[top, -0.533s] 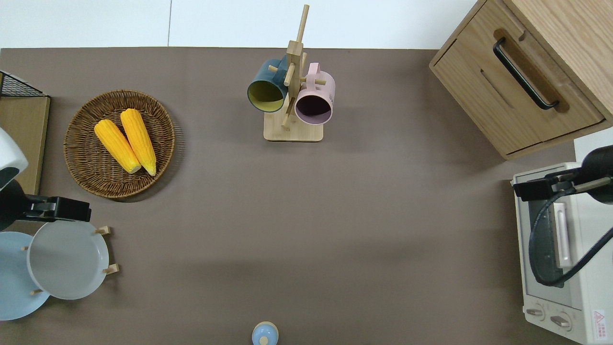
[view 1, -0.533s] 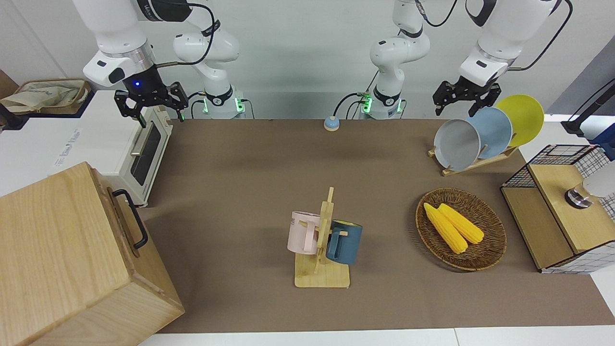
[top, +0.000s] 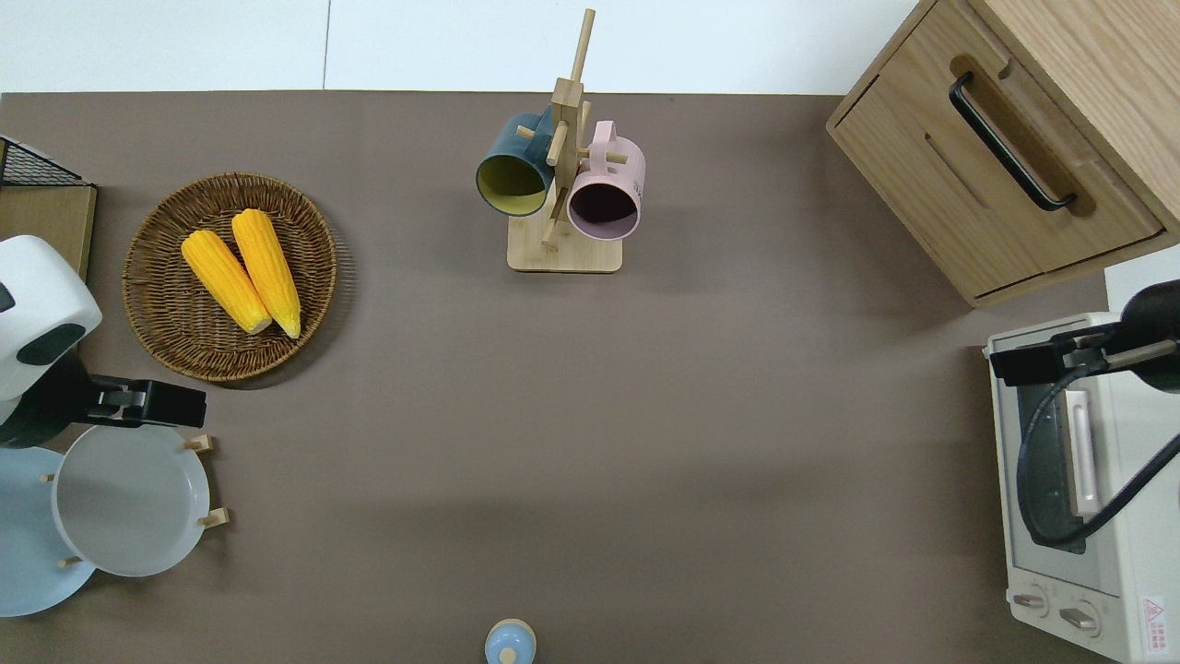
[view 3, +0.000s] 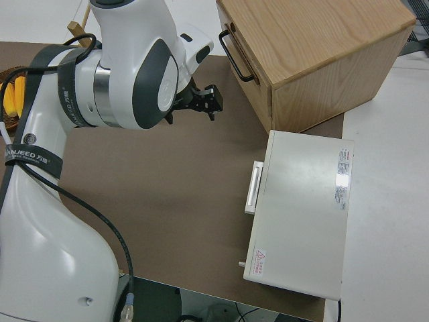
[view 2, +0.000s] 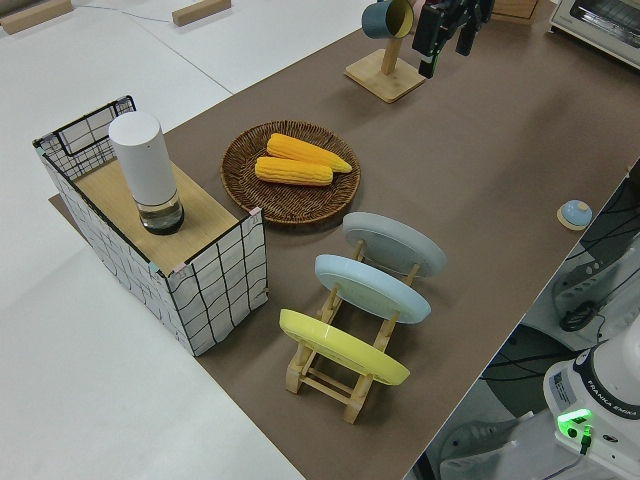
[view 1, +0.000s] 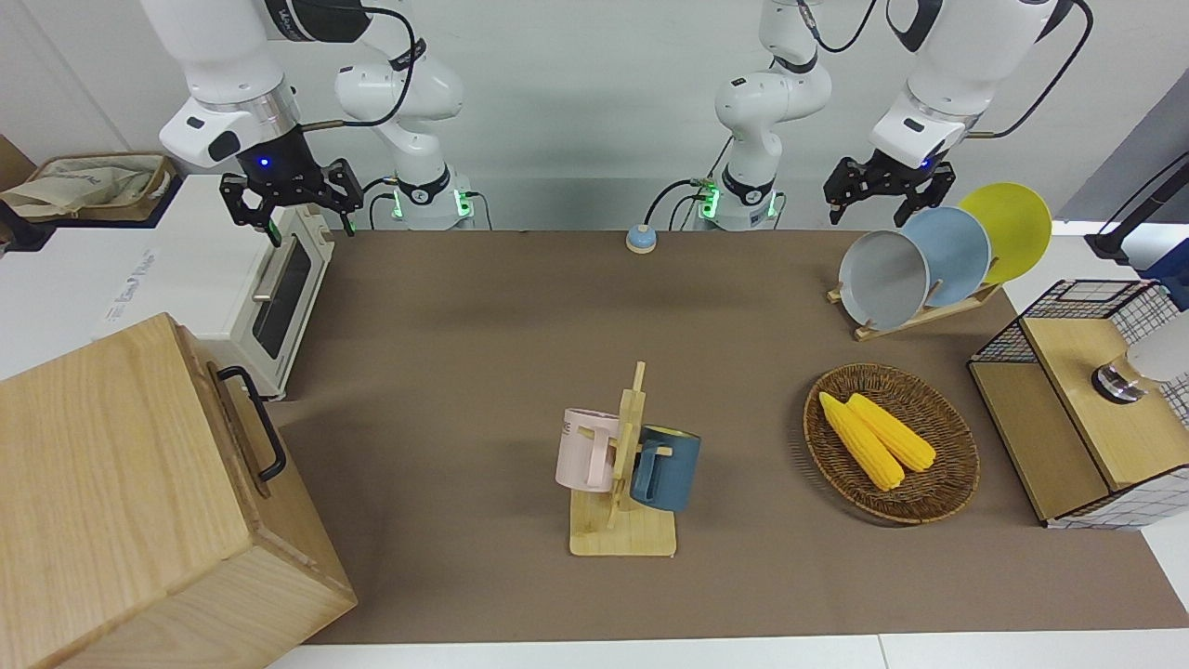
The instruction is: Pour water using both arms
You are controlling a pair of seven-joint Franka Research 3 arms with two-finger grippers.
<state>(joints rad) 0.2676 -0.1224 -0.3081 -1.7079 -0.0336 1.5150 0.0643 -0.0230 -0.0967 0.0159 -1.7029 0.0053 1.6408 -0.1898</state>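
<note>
Both arms hang in the air at opposite ends of the brown counter. The left hand is empty with its fingers spread apart, over the counter's edge by the plate rack, next to the grey plate. The right hand is empty too, fingers spread, over the white toaster oven. Farther from the robots, a wooden stand carries a pink mug and a blue mug. Toward the left arm's end sits a wicker basket with two corn cobs. A wooden cabinet stands at the right arm's end
</note>
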